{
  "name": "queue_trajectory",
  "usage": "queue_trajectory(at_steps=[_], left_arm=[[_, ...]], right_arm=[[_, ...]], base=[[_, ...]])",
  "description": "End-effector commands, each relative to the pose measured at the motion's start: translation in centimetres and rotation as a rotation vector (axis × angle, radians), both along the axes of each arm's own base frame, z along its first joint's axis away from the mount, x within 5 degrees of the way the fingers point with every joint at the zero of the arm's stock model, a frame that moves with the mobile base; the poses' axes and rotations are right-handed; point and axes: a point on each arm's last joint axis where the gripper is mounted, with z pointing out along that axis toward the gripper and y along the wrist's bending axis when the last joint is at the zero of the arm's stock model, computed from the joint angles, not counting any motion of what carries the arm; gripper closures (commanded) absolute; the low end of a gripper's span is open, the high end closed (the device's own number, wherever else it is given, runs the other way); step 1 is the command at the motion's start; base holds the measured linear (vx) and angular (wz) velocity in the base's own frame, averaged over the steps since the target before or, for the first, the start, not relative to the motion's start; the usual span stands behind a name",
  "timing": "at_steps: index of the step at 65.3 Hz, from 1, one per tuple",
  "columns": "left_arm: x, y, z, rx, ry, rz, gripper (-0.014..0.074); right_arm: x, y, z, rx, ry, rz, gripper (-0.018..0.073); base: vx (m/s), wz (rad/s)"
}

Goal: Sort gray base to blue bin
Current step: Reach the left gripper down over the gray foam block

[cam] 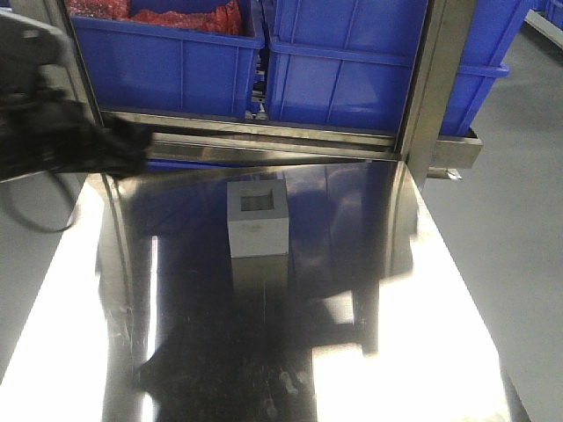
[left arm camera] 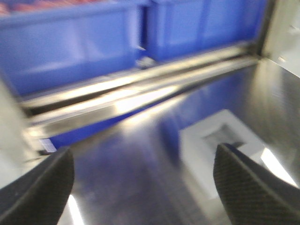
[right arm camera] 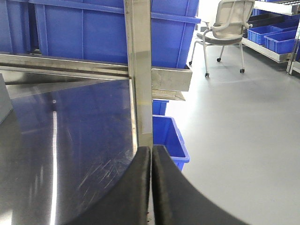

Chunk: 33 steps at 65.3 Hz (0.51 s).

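Gray base [cam: 258, 220] stands upright on the steel table [cam: 440, 352], mid-table toward the far half, with its square recessed opening on the top face. Nothing touches it.

Left gripper [left arm camera: 143, 154] is spread wide, with nothing between the pads [left arm camera: 42, 187]. The left wrist view is blurred. There the base sits at 2 o'clock from the gap, beyond the right-hand pad and partly hidden by it. In the front view the left arm [cam: 62, 132] is a dark blur at 10 o'clock from the base, over the table's far left corner and apart from the block.

Right gripper [right arm camera: 151, 150] has its fingers pressed together and holds nothing. It hangs over the table's right edge, facing a steel post [right arm camera: 140, 70]. It is not seen in the front view.

Two big bins sit on a rack behind the table's far edge. The blue bin [cam: 352, 79] is at 1 o'clock from the base. The second bin [cam: 167, 61] is at 11 o'clock, with red stuff [cam: 193, 18] inside. What the blue bin holds cannot be seen.

In the right wrist view a small blue tote [right arm camera: 168, 140] stands on the floor just right of the post, below table level. An office chair [right arm camera: 225, 23] stands at 1 o'clock, well apart. More blue totes [right arm camera: 276, 40] sit on a low shelf at 2 o'clock.
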Motion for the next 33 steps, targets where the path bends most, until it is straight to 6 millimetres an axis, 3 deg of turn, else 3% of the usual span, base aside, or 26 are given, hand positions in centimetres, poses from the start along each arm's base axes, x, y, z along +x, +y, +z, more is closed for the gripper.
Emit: queue_trajectory(at_steps=[1,12,33], left_arm=[[2.3,-2.2,1.2,-0.070,-0.001,-0.024,0.0010],[6.7,-5.1,-0.4,-0.115,0.132,-0.041,0.0010],[12.9,-8.1,-4.1,-0.190,0.325,0.001,0.0010]], right_arm=[[0.1,0.0,0.6,-0.021,-0.072,0.000,0.0564],[0.1,0.0,0.6,-0.021,-0.072,0.000,0.0564],[0.1,0.0,0.6,-0.021,-0.072,0.000,0.0564]], base=[[0.00,0.00],[0.00,0.00],[0.00,0.00]])
